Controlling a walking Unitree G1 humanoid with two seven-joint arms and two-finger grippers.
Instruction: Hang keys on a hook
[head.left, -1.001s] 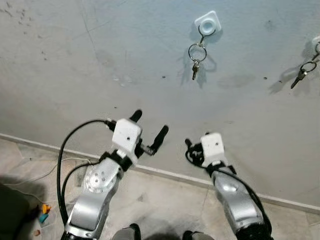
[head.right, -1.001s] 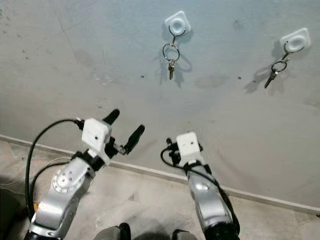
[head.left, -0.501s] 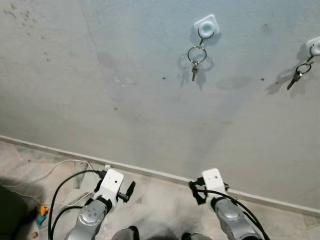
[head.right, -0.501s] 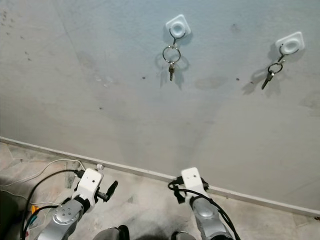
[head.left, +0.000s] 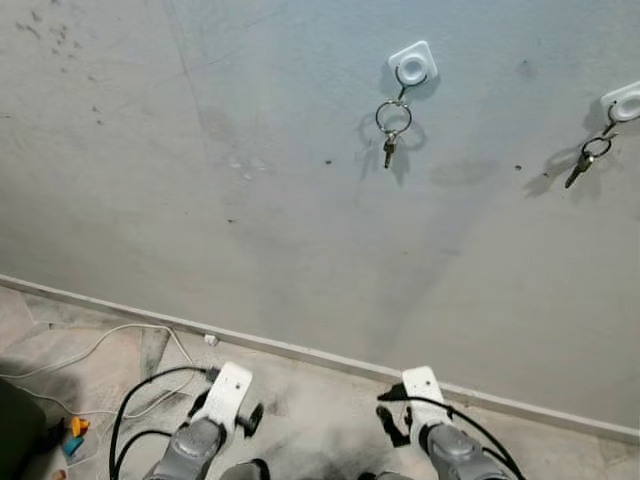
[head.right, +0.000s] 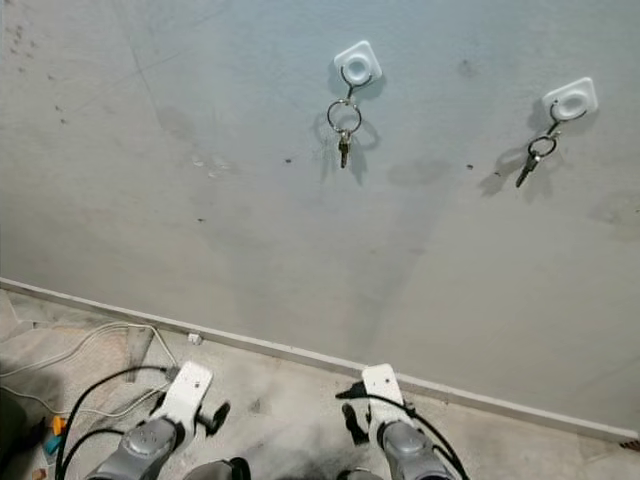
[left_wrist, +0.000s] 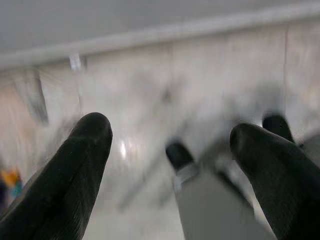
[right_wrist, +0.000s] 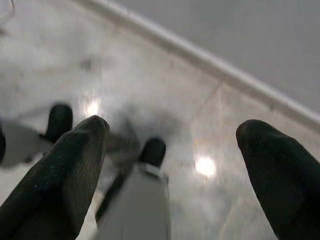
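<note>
The keys (head.left: 390, 115) hung on their hook (head.left: 412, 64) at one o'clock on the wall (head.left: 250, 180) — job apparently done. My left gripper (left_wrist: 170, 150) and right gripper (right_wrist: 172, 145) hung low at six o'clock, fingers spread, holding nothing — no reason to reach.

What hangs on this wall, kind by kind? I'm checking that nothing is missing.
White wall hooks: 2
Key rings with a key: 2
Total: 4
</note>
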